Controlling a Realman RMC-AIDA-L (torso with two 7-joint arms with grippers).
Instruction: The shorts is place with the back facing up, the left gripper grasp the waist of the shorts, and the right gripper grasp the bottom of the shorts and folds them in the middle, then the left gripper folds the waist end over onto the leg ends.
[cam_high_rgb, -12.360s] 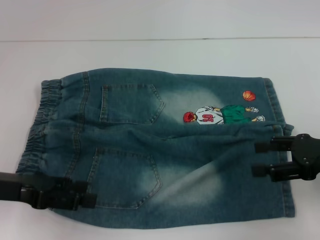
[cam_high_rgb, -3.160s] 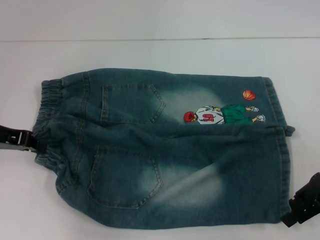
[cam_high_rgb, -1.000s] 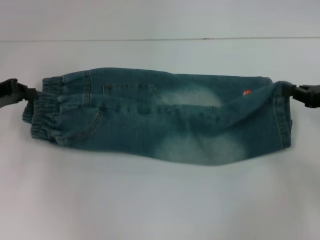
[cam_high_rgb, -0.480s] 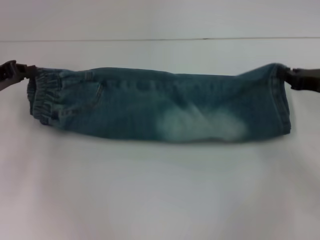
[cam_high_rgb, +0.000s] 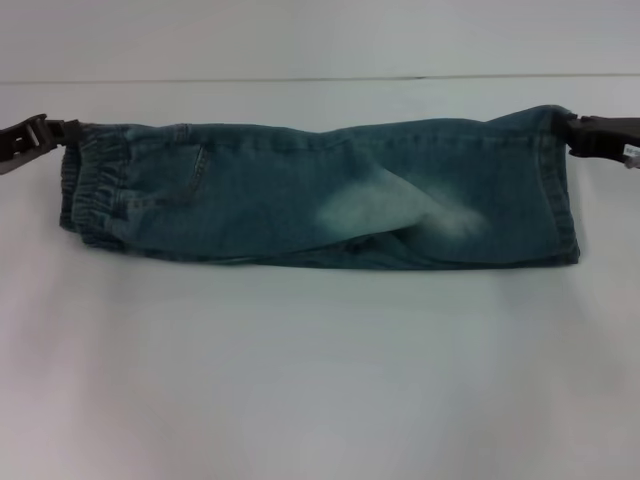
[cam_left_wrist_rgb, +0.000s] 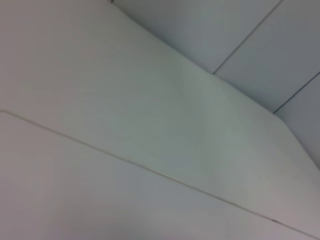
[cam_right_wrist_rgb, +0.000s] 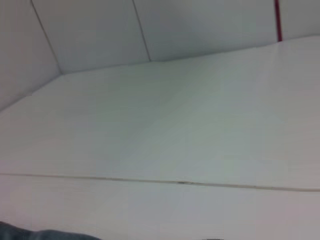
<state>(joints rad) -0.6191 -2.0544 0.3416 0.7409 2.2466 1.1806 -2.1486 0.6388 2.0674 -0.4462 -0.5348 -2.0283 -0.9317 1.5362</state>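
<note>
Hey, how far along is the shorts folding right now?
The lengthwise fold looks done: the shorts lie as a narrow doubled strip on the table. In hand: the left gripper holds the waist corner, and the right gripper holds the leg ends corner. Left to do: fold the waist over onto the leg ends.

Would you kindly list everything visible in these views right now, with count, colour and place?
shorts: one, blue-green faded denim, folded lengthwise into a long band across the table's middle.
waist of the shorts: one, ruffled denim band, at the robot's left end.
leg ends: straight hems, denim, at the robot's right end.
table: one, white, under the shorts.
left end effector: one, black, pinching the far corner of the waist.
right end effector: one, black, pinching the far corner of the leg hem.
</note>
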